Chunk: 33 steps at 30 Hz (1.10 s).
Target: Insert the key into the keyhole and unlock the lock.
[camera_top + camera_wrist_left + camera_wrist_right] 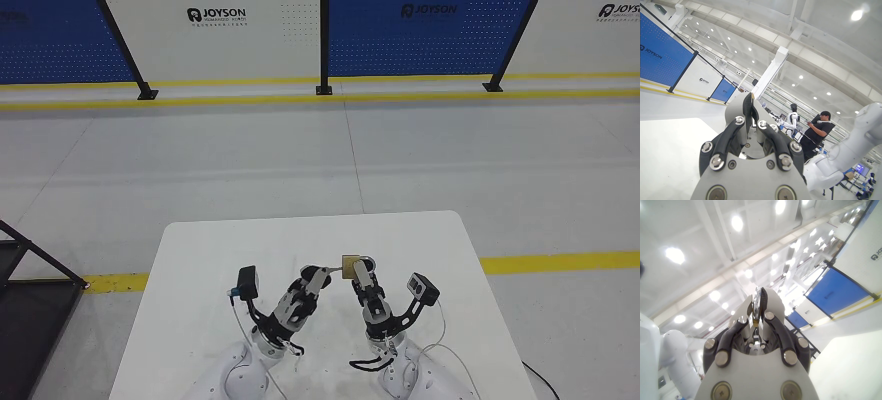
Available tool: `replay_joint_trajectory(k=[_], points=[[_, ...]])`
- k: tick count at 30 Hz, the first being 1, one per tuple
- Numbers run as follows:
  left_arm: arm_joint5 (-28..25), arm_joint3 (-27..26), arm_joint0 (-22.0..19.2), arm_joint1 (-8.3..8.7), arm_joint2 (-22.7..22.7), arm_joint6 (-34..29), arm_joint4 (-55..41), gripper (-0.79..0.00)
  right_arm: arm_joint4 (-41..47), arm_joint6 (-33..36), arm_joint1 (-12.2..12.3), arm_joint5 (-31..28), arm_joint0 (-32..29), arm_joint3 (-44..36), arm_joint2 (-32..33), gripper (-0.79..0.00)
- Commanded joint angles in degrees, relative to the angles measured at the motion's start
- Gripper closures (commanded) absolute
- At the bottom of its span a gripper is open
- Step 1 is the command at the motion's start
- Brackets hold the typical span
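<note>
White table [200, 270], brass lock [352, 265], blue barriers [60, 40].

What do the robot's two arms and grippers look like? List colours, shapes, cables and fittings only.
The left arm and right arm have smooth, rounded white shells, thin white cables and a black camera block at each wrist. The left gripper and right gripper match: pale grey curved fingers, black ribbed pads, black link bars, round silver bolts, a grey base plate.

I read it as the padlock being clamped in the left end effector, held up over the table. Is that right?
Not quite. The padlock is clamped in the right end effector, not the left, as the right wrist view shows. It is held up over the table.
</note>
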Motion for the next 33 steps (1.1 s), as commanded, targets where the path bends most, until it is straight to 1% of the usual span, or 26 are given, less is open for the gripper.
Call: replay_joint_trajectory(k=[1,8,15,20,33], points=[[0.24,-0.01,-0.08,-0.06,0.05,-0.1,-0.06,0.0,0.0,0.0,0.0,0.0,0.0,0.0,0.0,0.0],[0.74,-0.19,-0.04,-0.19,0.08,-0.44,-0.09,0.0,0.0,0.0,0.0,0.0,0.0,0.0,0.0,0.0],[0.69,-0.51,0.16,-0.23,-0.07,-0.8,-0.1,0.0,0.21,3.11,-0.17,3.66,-1.11,-2.35,1.7,0.0],[0.53,-0.59,0.28,-0.26,-0.18,-1.13,-0.34,0.0,-1.6,1.8,-0.64,4.72,-2.1,-3.18,2.7,0.0],[0.32,0.12,0.07,-0.52,0.36,-1.74,-1.21,0.0,-4.17,-1.02,-2.15,4.16,-3.05,-2.56,3.6,0.0]])
